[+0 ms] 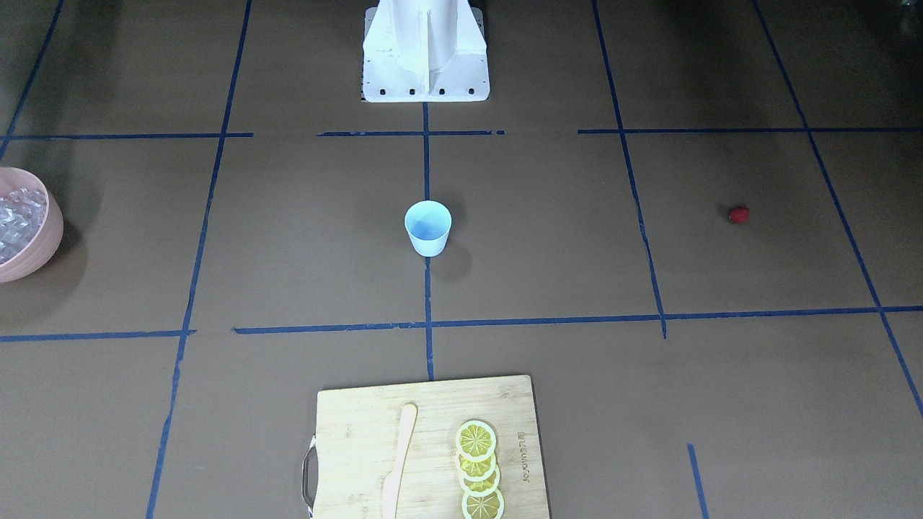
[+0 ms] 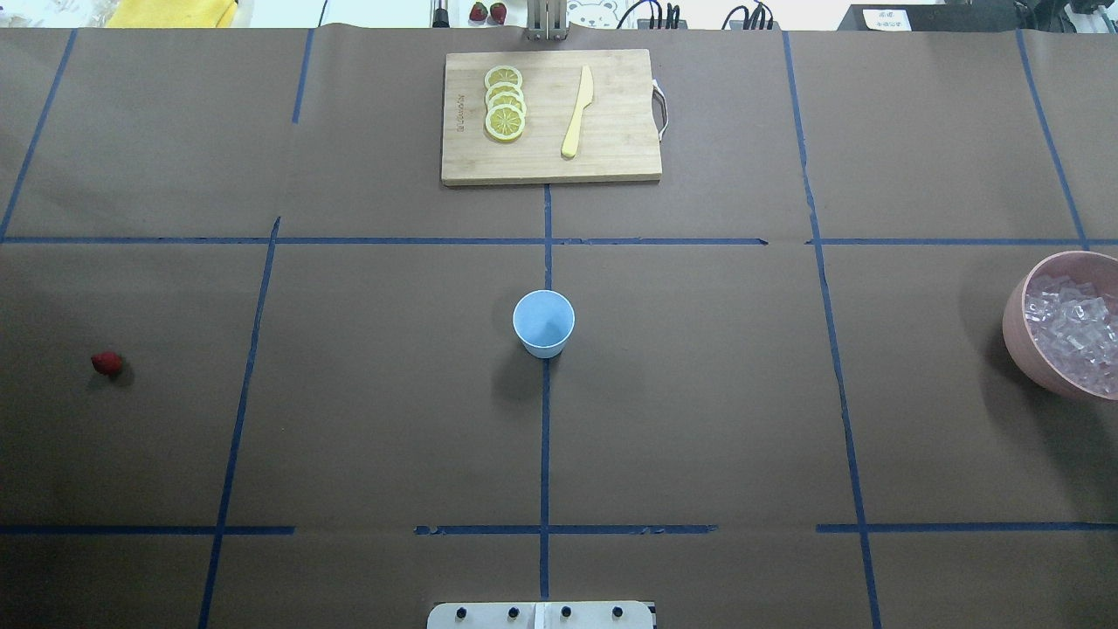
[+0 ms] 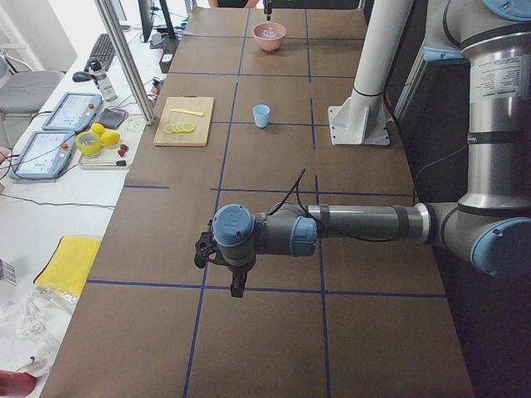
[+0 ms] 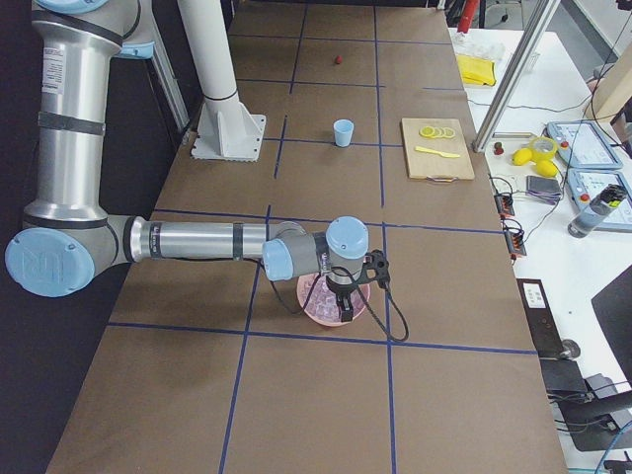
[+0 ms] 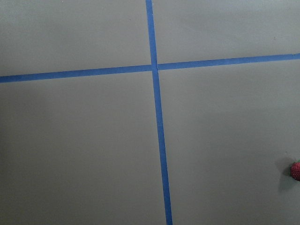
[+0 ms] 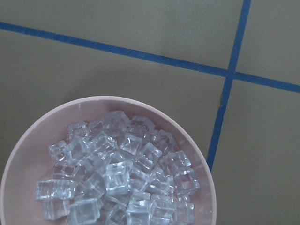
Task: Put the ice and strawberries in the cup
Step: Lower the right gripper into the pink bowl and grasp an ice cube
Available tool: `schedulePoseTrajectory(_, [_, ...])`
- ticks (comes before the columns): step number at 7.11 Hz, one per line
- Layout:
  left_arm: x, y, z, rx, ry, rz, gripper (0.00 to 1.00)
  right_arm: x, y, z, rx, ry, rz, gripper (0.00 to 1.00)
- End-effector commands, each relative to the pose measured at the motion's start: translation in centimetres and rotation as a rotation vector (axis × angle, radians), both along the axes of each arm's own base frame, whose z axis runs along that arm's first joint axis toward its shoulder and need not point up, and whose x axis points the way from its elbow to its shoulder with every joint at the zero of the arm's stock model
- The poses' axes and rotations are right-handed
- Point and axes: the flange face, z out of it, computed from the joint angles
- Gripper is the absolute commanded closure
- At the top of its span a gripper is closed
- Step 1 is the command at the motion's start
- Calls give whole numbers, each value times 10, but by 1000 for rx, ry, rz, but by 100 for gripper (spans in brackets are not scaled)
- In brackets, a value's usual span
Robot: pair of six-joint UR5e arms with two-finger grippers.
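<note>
Cup upright on the counter, over a blue tape line. Strawberry well apart from the cup, on the robot's left, lying on bare counter. Ice heaped in a pink bowl well apart from the cup, on the robot's right. Left hand above the counter, far to the cup's left; cannot tell whether spread or pressed together. Right hand pointing down over the bowl, far to the cup's right; cannot tell its state either. Cutting board with lemon slices beyond the cup.
</note>
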Motion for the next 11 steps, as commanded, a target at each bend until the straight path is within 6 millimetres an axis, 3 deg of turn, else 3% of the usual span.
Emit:
schedulePoseTrajectory(1, [0, 0, -1, 0, 0, -2, 0, -23, 15, 8, 86, 18, -51, 12])
schedulePoseTrajectory(2, [0, 0, -1, 2, 2, -2, 0, -25, 16, 8, 86, 15, -55, 20])
schedulePoseTrajectory(11, [1, -1, 0, 4, 0, 2, 0, -43, 19, 19, 65, 20, -98, 28])
